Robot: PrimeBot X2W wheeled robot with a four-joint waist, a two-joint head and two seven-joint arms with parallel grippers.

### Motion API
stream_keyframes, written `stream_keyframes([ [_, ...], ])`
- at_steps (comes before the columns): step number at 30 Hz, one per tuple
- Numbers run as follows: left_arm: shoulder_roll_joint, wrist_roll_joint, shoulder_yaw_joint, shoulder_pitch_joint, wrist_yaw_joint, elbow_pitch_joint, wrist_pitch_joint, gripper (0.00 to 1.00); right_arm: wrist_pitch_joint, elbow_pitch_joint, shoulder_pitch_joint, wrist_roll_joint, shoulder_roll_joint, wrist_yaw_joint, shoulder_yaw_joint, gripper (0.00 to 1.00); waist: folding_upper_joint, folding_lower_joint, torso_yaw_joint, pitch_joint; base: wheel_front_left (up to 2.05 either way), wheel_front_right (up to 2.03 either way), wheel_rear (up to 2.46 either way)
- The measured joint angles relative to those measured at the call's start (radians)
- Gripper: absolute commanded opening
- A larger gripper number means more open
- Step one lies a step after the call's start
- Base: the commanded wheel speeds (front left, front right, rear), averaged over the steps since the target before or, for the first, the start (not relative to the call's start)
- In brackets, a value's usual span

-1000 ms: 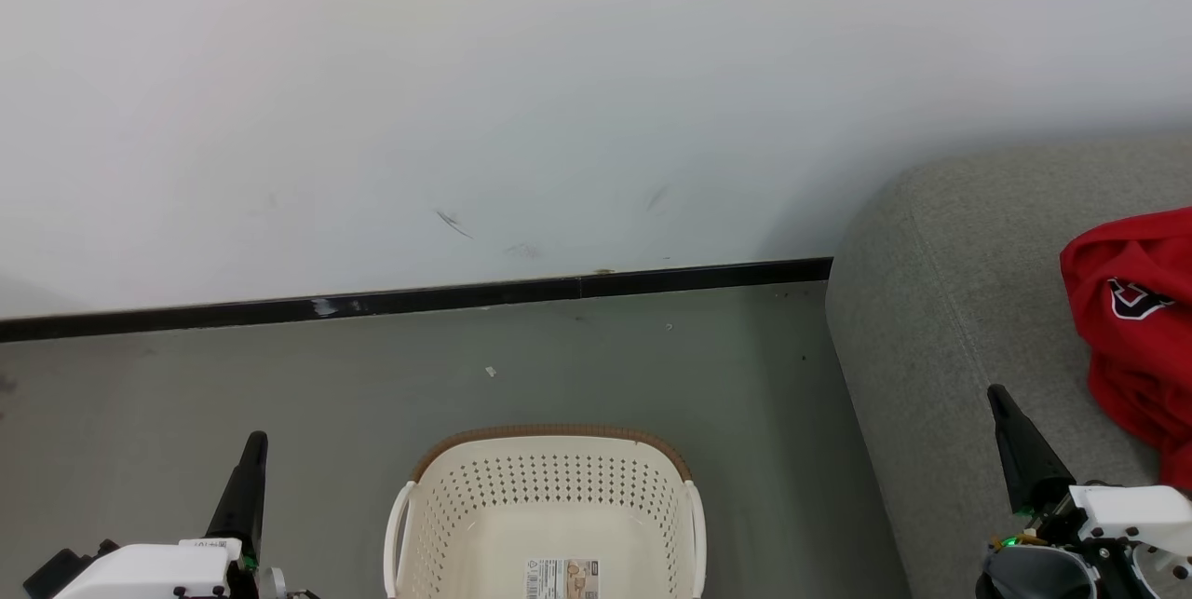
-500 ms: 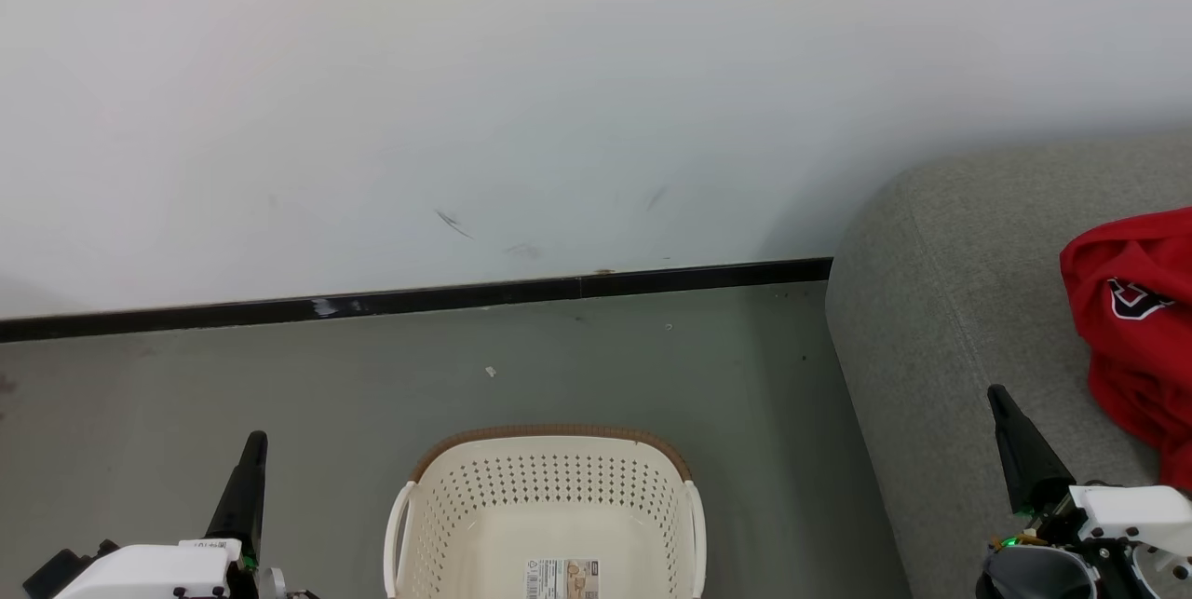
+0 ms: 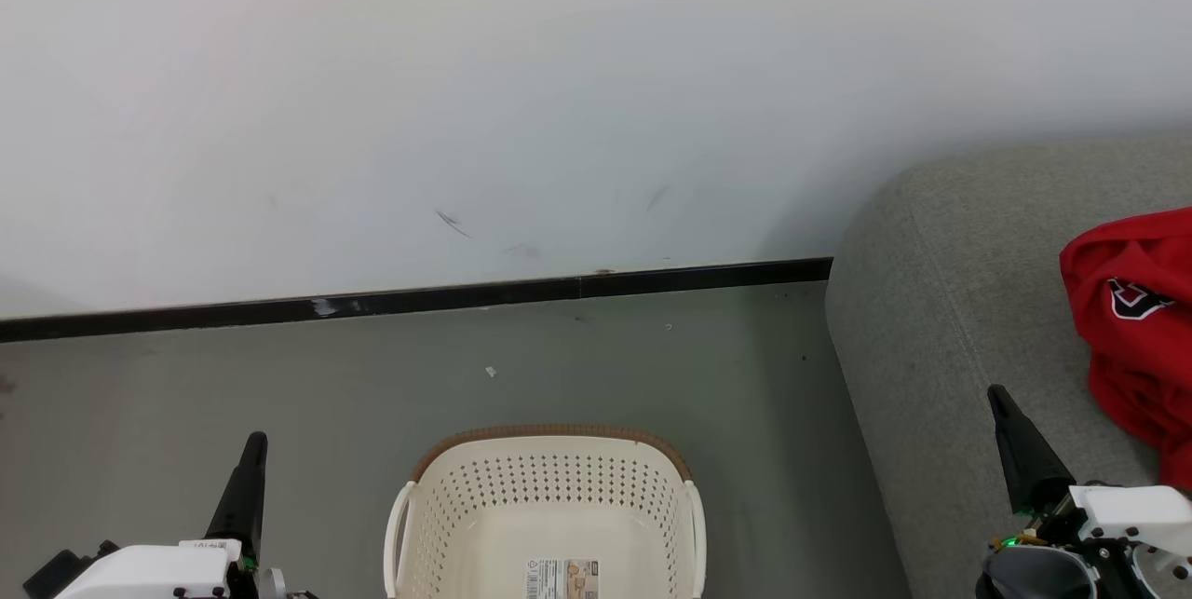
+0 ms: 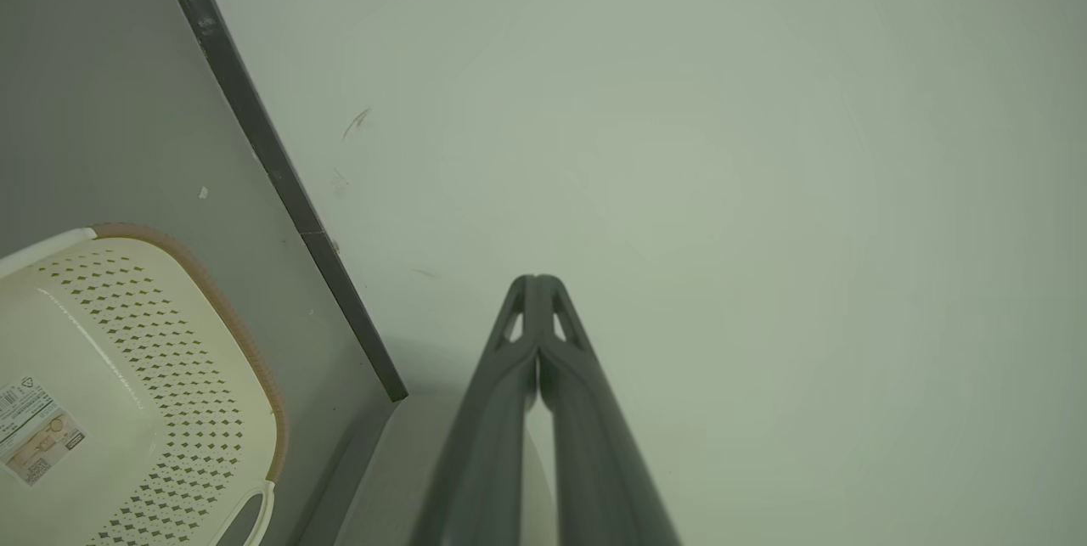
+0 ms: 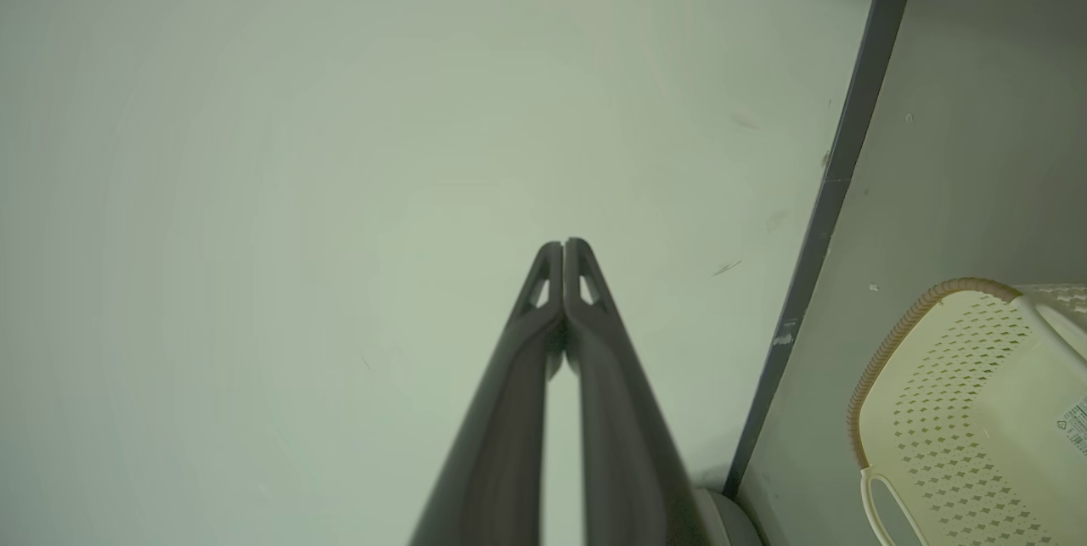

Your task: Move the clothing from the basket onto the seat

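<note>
The basket [image 3: 549,480] stood on the grey floor [image 3: 186,375] at the bottom middle of the head view, its brown rim toward the white wall [image 3: 559,68]; what showed of its inside was bare apart from 1 printed label [image 3: 562,578] on its bottom; its near end was cut off by the frame edge, so whether anything lay there could not be told. The clothing [image 3: 1131,329], a bright red heap with a navy-and-white logo, lay on the seat [image 3: 931,301] at the far right, partly out of frame; no white piece could be made out.

The left gripper [image 3: 255,441] was clenched on nothing, fingers pressed together and pointing up toward the wall, to the left of the basket and apart from it; its own wrist view showed the 2 tips [image 4: 537,283] meeting with no cloth between them. The right gripper [image 3: 998,394] was likewise closed and empty, poised over the seat's front part; its wrist view showed the same [image 5: 563,247].

The relation that mattered: the basket sat between the 2 arms, while the red heap lay to the right of the right gripper, near but not touching, so the right arm was much the nearer to it. Judging by the bare basket, the transfer looked finished or nearly so.
</note>
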Motion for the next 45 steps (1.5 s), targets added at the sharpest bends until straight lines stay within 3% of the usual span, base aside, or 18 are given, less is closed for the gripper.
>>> stream_keyframes([
  [45, 0.0, 0.0, 0.0, -0.001, 0.0, 0.004, 0.001, 0.0, 0.0, 0.001, 0.0, 0.0, 0.0, 0.0, 0.001, 0.0, 0.0, -0.0001, 0.0, 0.0, 0.0, 0.0, 0.0],
])
